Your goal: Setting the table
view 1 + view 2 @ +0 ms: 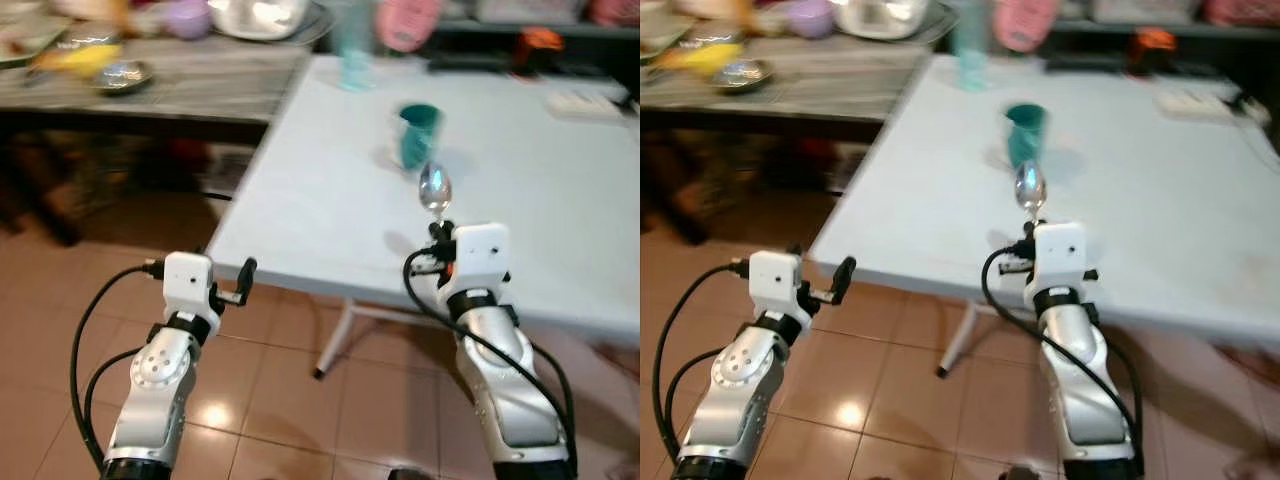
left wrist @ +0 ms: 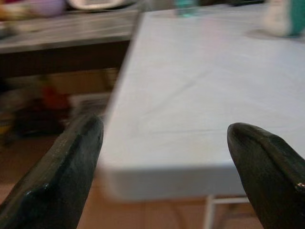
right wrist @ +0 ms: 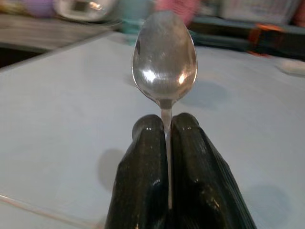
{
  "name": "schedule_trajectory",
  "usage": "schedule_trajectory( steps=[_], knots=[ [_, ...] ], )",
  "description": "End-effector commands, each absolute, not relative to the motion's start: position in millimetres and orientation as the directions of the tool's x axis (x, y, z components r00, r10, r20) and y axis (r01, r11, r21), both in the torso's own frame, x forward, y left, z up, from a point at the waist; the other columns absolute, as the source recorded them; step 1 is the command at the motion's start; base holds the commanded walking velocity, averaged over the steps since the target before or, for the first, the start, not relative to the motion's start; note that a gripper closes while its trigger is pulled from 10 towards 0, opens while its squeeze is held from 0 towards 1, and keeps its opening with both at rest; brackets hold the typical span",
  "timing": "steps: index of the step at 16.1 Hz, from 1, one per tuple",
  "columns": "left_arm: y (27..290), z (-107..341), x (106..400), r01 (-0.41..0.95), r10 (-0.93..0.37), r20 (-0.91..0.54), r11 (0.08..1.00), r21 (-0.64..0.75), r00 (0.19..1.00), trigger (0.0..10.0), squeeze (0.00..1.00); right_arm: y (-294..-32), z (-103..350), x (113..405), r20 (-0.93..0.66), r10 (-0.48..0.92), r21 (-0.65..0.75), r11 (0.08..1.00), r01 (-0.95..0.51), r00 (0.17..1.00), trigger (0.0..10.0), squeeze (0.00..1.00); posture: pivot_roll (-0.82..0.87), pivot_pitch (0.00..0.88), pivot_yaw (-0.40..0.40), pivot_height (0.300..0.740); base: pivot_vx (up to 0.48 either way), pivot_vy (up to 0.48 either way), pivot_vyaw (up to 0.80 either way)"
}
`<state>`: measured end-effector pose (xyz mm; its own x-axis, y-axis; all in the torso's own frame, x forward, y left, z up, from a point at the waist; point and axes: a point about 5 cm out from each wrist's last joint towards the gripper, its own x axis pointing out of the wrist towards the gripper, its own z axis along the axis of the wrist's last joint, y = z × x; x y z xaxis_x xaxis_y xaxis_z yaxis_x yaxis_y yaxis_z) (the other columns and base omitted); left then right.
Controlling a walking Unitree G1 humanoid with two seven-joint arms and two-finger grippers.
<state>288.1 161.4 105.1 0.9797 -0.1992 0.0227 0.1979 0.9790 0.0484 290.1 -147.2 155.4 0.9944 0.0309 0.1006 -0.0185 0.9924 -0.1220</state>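
Carrying one spoon [image 1: 435,189], pinched by its handle in the closed right gripper [image 1: 438,232], at frame centre over the white table [image 1: 330,200] toward one green cup [image 1: 1025,131], with the left gripper [image 2: 167,157] wide open and empty, then probably lowering and releasing the spoon [image 3: 165,59] flat beside that cup.

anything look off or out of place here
Nothing stands out. The right gripper holds a spoon upright, jaws closed on its handle, above the white table. The green cup stands upright, nothing spilled.
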Motion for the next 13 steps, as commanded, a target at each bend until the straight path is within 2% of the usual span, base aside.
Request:
schedule_trajectory(
  steps=[1, 2, 13],
  knots=[
    [156.0, 106.4, 288.1, 0.220, -0.222, 0.031, 0.974, 0.056, 0.975, 10.0, 0.00, -152.7, 158.0, 288.9, 0.116, 0.011, -0.121, 0.993, 0.004, 0.993, 10.0, 0.00, -0.06, 0.105, 0.081, 0.740, 0.000, 0.304, -0.71],
    [155.1, 106.4, 287.9, 0.223, -0.225, 0.032, 0.973, 0.056, 0.974, 10.0, 0.00, -152.3, 158.1, 288.5, 0.119, 0.010, -0.121, 0.993, 0.004, 0.993, 10.0, 0.00, -0.06, 0.107, 0.081, 0.740, 0.000, 0.307, -0.54],
    [149.0, 107.9, 286.2, 0.229, -0.233, 0.053, 0.972, 0.058, 0.971, 10.0, 0.00, -145.9, 162.8, 290.9, 0.157, 0.047, -0.141, 0.990, -0.025, 0.987, 10.0, 0.00, -0.05, 0.108, 0.081, 0.740, 0.000, 0.373, 0.00]
  ],
)
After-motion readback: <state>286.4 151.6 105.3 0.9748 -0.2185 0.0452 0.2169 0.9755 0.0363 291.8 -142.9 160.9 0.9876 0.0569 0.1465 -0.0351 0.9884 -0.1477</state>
